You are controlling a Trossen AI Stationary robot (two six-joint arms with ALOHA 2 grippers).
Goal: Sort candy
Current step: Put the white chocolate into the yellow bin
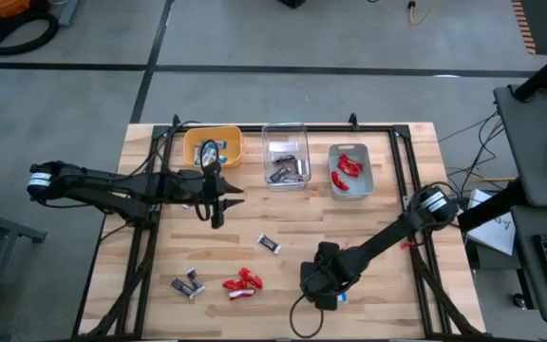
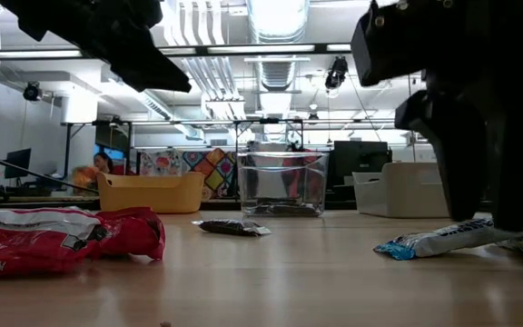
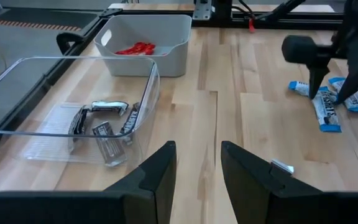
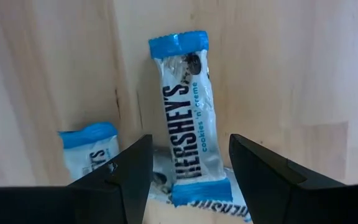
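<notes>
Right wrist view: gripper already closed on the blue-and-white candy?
No. The right gripper stands open, its fingers either side of the blue-and-white candy, which lies partly across another one.

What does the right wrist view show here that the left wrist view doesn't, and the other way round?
Only the right wrist view: the open right gripper straddling one blue-and-white candy, its label readable.

Only the left wrist view: the clear bin with dark brown candies, the grey bin with red candies, and the left gripper, open and empty.

Both: blue-and-white candies on the wooden table, under the right gripper.
</notes>
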